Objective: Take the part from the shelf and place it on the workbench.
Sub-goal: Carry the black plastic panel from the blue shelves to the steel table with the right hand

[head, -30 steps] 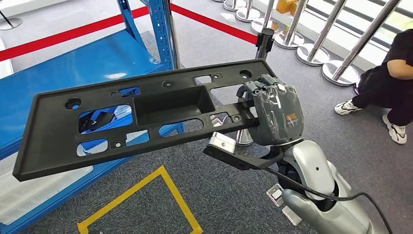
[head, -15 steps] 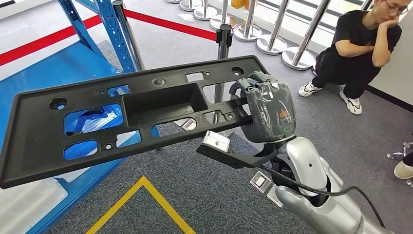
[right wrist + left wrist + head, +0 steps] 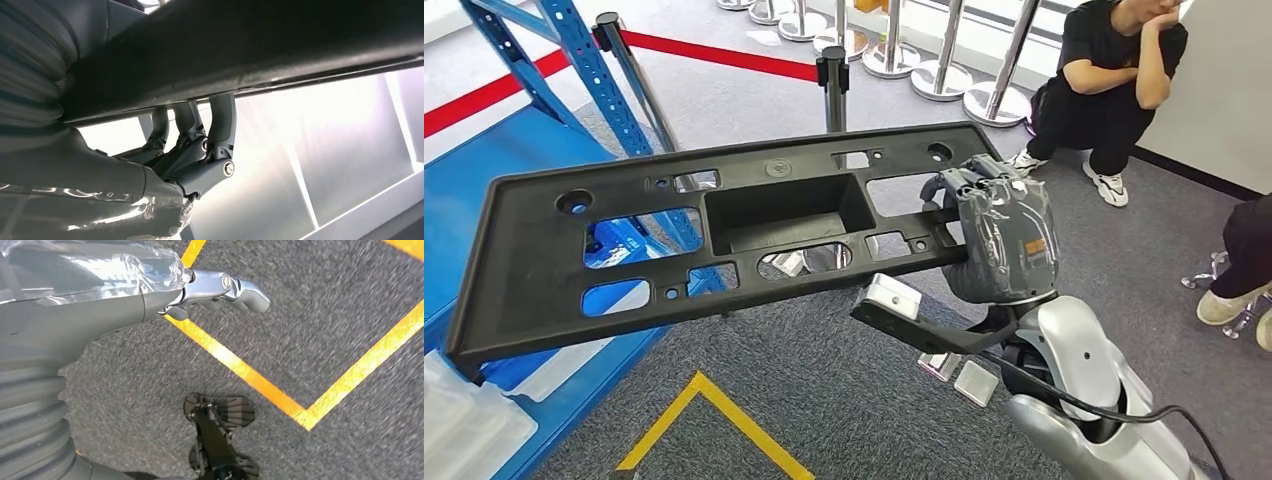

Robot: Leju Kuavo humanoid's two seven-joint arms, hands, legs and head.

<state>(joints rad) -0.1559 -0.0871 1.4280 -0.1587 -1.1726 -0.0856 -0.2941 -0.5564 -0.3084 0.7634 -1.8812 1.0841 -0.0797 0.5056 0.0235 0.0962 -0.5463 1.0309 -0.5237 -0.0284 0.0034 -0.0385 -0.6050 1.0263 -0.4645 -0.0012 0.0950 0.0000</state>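
Note:
The part (image 3: 534,290) is a long black plastic panel with a central recess and several cut-outs. It is held up in the air, roughly level, across the middle of the head view. My right hand (image 3: 999,240) grips its right end, fingers hooked into the cut-out there. In the right wrist view the part (image 3: 250,45) crosses as a dark bar with my right hand's fingers (image 3: 200,150) curled around it. My left hand (image 3: 100,295) hangs over the grey carpet with its thumb out, holding nothing.
The blue shelf (image 3: 464,170) stands at the left, with clear bags (image 3: 464,430) at its lower level. A red barrier belt (image 3: 714,55) runs between stanchions (image 3: 829,80) behind. A person (image 3: 1104,80) crouches at the back right, and another's leg (image 3: 1244,260) shows at the right. Yellow floor tape (image 3: 714,420) lies below.
The whole view has swung to the right, so the shelf has slid left and the crouching person has slid left too. My right hand keeps its grip on the part.

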